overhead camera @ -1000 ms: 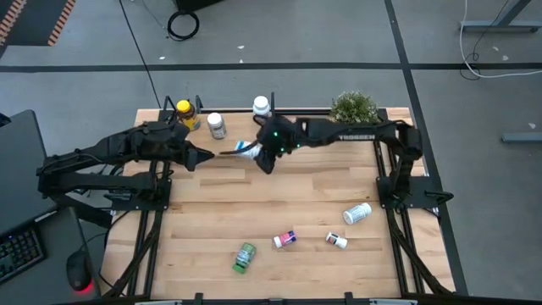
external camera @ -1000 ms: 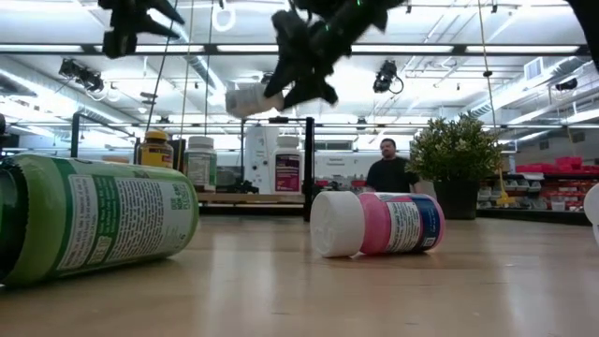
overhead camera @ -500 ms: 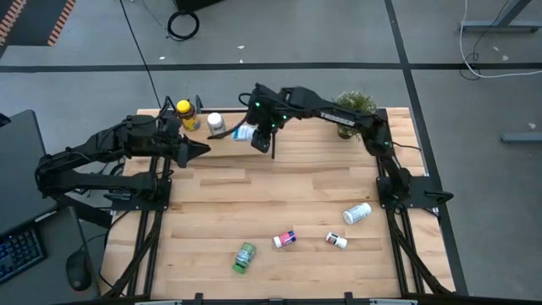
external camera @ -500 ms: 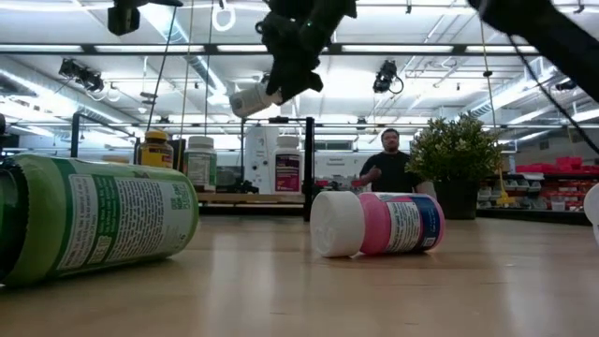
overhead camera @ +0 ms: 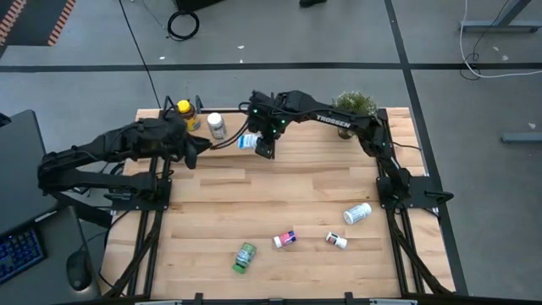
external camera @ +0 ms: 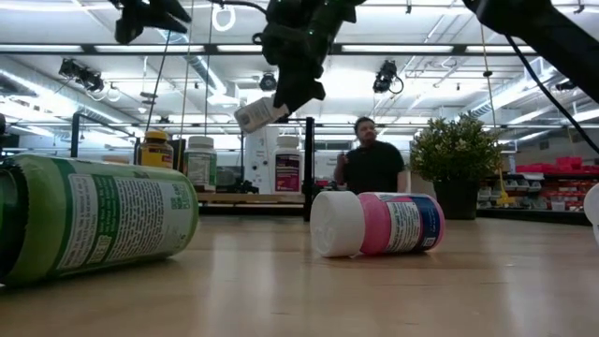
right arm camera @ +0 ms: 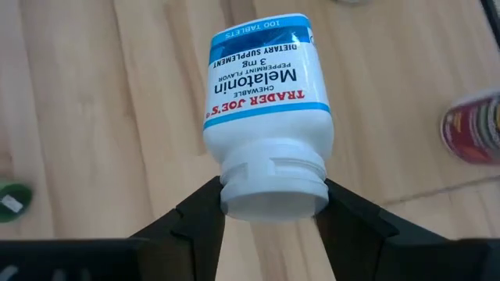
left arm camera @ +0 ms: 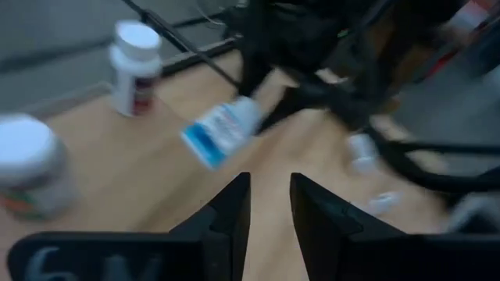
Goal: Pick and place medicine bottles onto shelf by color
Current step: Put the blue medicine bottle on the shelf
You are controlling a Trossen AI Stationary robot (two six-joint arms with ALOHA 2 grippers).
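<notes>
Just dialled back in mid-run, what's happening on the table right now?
The right pincer holds a blue-labelled white bottle by its cap, in the air near the shelf at the table's back edge. The left pincer hovers nearby, empty, its fingers slightly apart. A few bottles stand on the shelf; four lie on the tabletop.

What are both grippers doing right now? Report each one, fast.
Left gripper: jaws slightly apart, holding nothing, near the shelf's left end.
Right gripper: shut on the blue-labelled white bottle by its cap, raised near the shelf.
</notes>
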